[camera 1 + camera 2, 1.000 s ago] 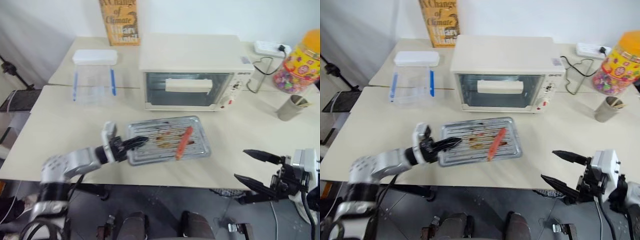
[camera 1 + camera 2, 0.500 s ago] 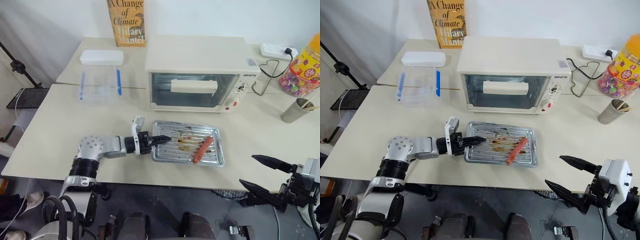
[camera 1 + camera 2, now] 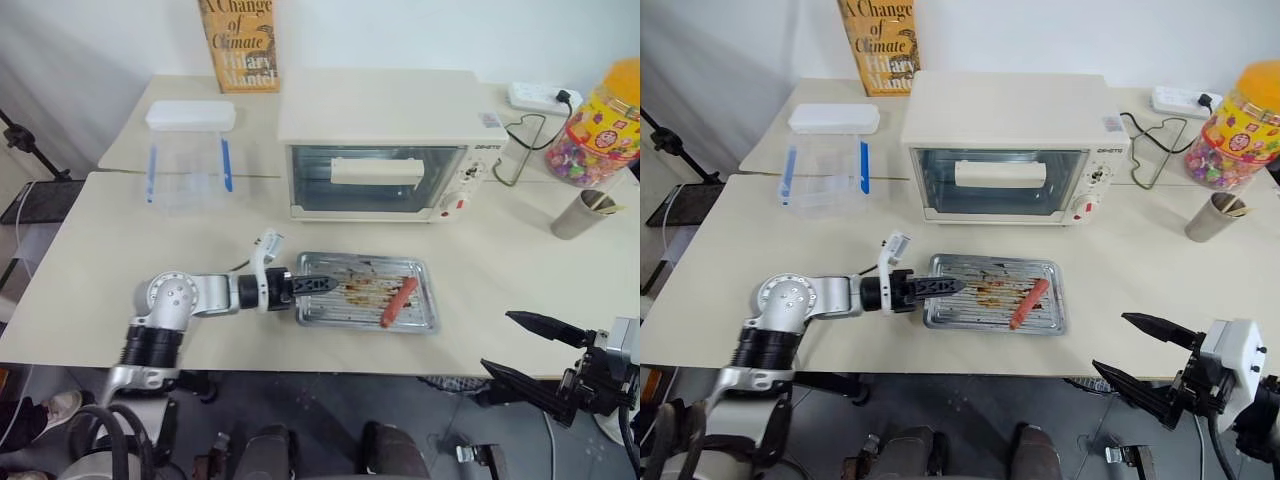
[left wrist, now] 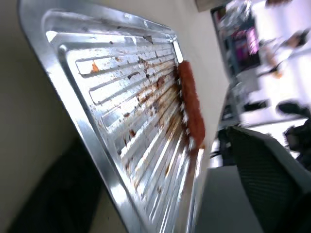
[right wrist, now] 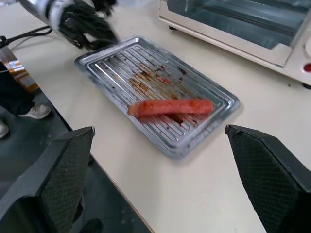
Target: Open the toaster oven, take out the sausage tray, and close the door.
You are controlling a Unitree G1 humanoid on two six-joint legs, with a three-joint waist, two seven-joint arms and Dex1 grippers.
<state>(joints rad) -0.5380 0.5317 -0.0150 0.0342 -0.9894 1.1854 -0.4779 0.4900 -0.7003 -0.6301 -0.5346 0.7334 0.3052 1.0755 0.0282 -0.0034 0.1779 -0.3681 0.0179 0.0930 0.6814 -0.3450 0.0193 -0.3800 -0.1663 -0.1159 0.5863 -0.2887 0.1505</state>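
Right wrist view: closed door (image 5: pixel 233 24) of toaster oven (image 3: pixel 380 140), just beyond sausage tray (image 5: pixel 155 92).
Left gripper (image 3: pixel 312 284): spread wide, holding nothing, at tray's near end.
Right gripper (image 3: pixel 530 350): wide, empty, tray well apart.

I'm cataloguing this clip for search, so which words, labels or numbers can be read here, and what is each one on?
"A Change of Climate", then "Hilary Mantel": the book against the wall.
Dark brand word on the toaster oven, above its knobs: too small to read.
Sticker on the oven's top: unreadable.
Print on the candy jar: too blurred.
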